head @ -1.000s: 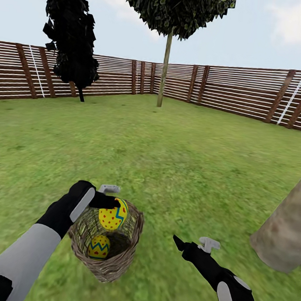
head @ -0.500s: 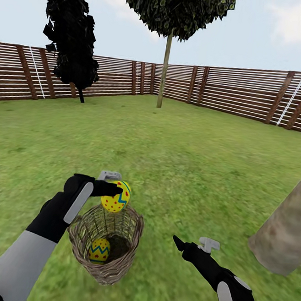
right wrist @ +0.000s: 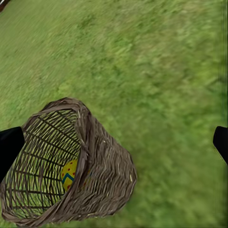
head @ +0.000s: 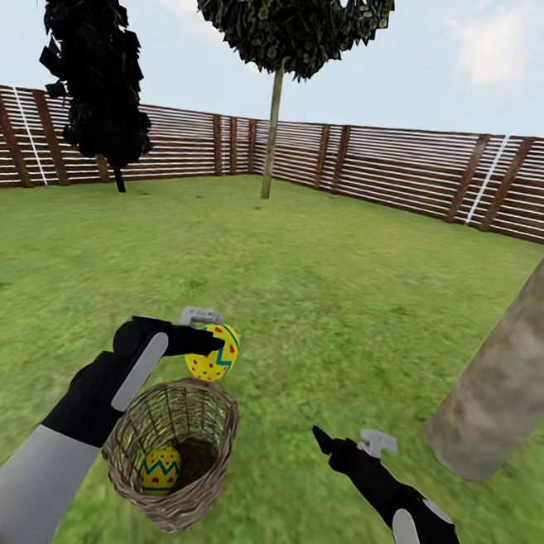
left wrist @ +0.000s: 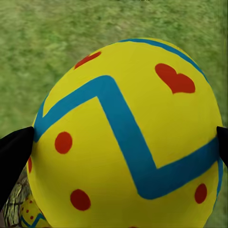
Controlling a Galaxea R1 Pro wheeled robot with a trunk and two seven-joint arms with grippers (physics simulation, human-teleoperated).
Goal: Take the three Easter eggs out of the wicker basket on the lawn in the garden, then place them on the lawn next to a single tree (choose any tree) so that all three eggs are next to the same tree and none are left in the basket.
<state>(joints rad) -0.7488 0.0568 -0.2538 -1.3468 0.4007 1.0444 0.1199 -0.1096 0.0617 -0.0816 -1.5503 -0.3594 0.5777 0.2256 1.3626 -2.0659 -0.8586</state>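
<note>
The left end effector is gripping an egg above the basket on the lawn; another egg is lying inside. The right end effector, wide open, is hovering near the tree trunk.

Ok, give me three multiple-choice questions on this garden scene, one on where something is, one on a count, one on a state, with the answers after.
1. Where is the thick pale tree trunk relative to the basket?
A. On the robot's right side
B. On the robot's left side
C. Directly behind the basket by the fence

2. How many eggs can be seen inside the basket?
A. None
B. One
C. Three

3. What is the left end effector doing?
A. Hanging open
B. Gripping the basket rim
C. Holding an egg above the basket

Answers: 1 A, the head view shows the trunk rising from the lawn at the right. 2 B, one egg in the basket lies at the bottom. 3 C, both fingers press the egg's sides in the left wrist view.
</note>
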